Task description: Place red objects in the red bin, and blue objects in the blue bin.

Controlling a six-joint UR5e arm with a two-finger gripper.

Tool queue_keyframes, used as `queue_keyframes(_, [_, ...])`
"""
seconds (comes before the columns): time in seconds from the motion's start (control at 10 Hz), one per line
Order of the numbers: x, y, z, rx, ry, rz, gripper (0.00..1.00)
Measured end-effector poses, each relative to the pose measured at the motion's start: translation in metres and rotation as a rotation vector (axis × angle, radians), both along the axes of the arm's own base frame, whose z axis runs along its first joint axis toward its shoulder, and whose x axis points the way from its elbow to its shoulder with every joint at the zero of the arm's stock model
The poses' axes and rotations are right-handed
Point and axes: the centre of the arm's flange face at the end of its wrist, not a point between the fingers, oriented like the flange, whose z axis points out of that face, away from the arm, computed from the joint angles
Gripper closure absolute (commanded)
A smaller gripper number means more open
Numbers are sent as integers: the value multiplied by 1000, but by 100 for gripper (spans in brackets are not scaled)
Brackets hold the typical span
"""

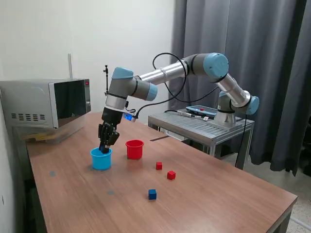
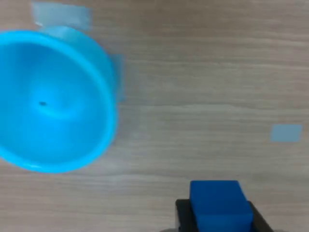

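Blue filled the moment: the pincer [image 1: 103,147] was clamped on a dark blue cube [image 2: 220,205], holding it low over the table [image 1: 218,194]; in the exterior view it hung at the rim of the blue bin [image 1: 101,159], seemingly just above it; in the wrist view the bin's empty mouth lay toward ten o'clock from the cube, apart from it, so the release seemed to call for a short shift that way; the red bin [image 1: 134,149] stood near, at about two o'clock from the blue one.
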Motion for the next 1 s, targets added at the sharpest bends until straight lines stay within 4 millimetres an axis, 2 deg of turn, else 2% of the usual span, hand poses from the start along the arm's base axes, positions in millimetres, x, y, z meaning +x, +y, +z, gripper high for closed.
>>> queue_keyframes(0.2, [14, 21, 13, 10, -7, -39, 100])
queue_keyframes(0.5, [30, 49, 10, 7, -33, -81, 100])
queue_keyframes(1.0, [35, 81, 7, 1, -29, -122, 100])
